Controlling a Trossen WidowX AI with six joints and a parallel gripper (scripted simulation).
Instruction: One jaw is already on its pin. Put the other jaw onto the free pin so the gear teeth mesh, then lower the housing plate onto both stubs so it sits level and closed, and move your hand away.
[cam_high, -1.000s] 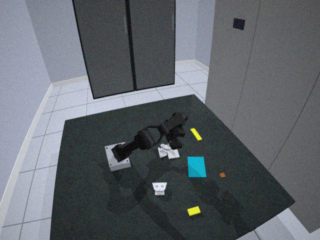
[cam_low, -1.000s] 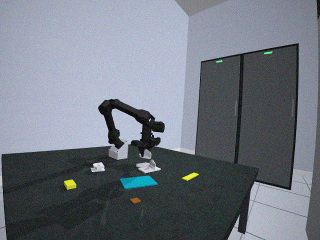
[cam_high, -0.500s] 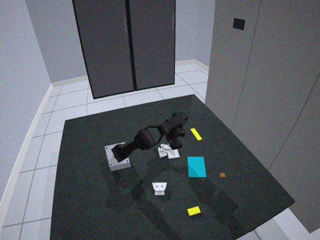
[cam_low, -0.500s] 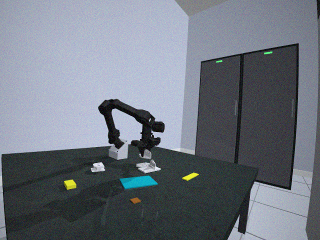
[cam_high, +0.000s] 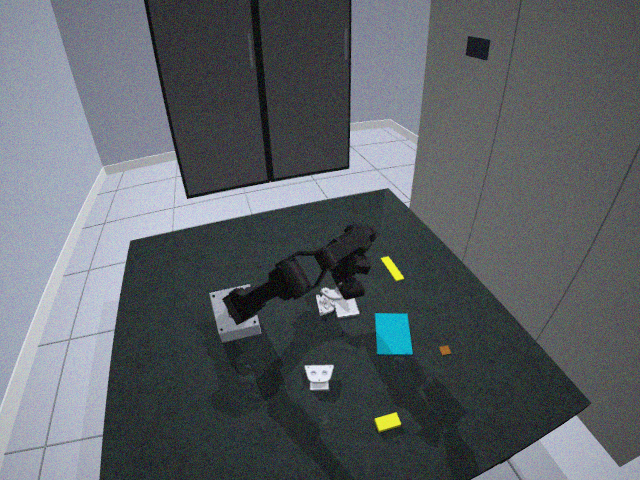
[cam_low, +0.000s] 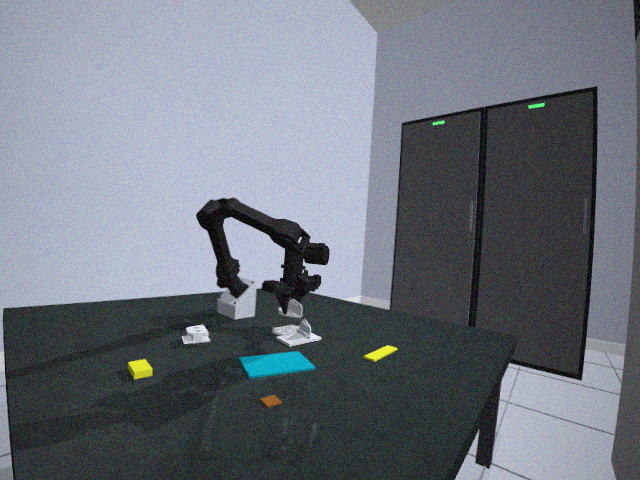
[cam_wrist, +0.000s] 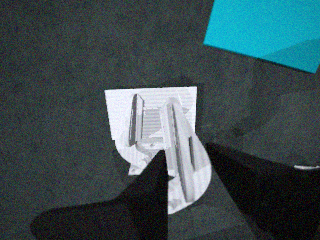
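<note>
My gripper (cam_low: 287, 308) (cam_wrist: 185, 151) is shut on a white jaw (cam_high: 330, 293) (cam_low: 295, 308) (cam_wrist: 181, 160). In the exterior view the held jaw hangs above the white base (cam_high: 348, 311) (cam_low: 298, 341) (cam_wrist: 113, 112), with a visible gap between them. The other jaw (cam_low: 306, 329) (cam_wrist: 134, 122) stands upright on the base. In the wrist view the held jaw is at a slight angle to it and covers the right side of the base. The free pin and the gear teeth cannot be made out clearly. The white housing plate (cam_high: 318, 372) (cam_low: 196, 333), with two round holes, is apart from the base.
A cyan sheet (cam_high: 393, 333) (cam_low: 277, 364) (cam_wrist: 265, 35) lies near the base. A yellow block (cam_high: 387, 422) (cam_low: 140, 368), a flat yellow bar (cam_high: 392, 268) (cam_low: 381, 353) and a small orange square (cam_high: 445, 350) (cam_low: 270, 400) also lie on the dark table (cam_high: 170, 413) (cam_low: 361, 423).
</note>
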